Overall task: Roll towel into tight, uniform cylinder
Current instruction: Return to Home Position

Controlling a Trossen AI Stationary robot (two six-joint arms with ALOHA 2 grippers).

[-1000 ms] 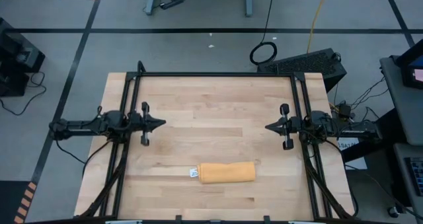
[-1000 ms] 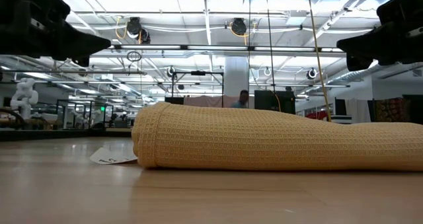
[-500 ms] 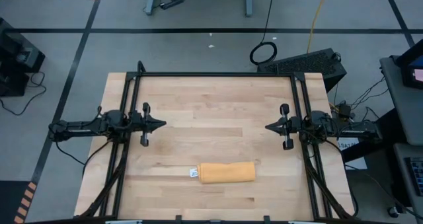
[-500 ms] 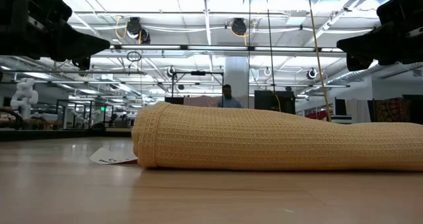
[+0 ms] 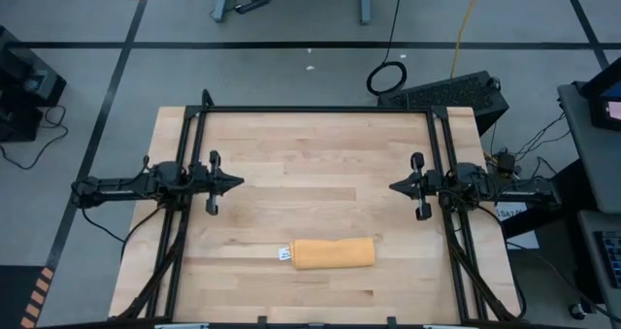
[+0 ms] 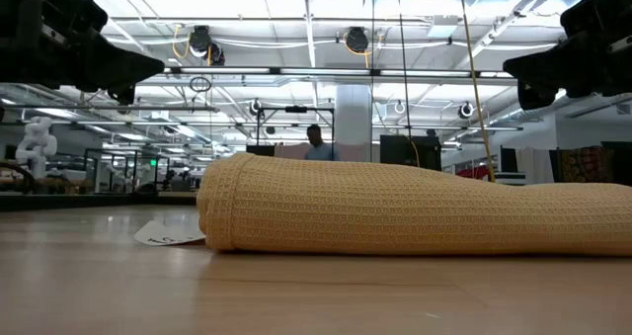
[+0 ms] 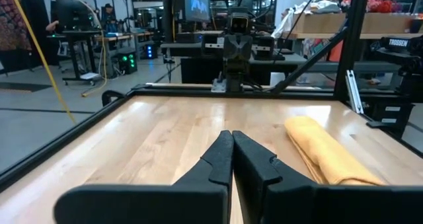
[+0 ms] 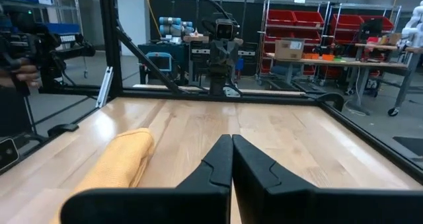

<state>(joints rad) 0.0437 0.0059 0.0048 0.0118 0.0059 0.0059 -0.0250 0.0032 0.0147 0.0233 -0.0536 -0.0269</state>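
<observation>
Towel [image 5: 335,253], seemingly rolled, well apart from left end effector [image 5: 237,183], right end effector [image 5: 394,186]

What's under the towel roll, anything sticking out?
Towel lies on the wooden table; its white label pokes out flat at one end. Anything beneath the roll itself is covered.

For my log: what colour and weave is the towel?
The towel: mustard-yellow waffle weave; low view shows it best.

The left arm [image 5: 121,186] and right arm [image 5: 500,187] stretch level from opposite sides; left gripper [image 5: 237,182] and right gripper [image 5: 394,186] face each other, well apart (both jaws pressed together).
</observation>
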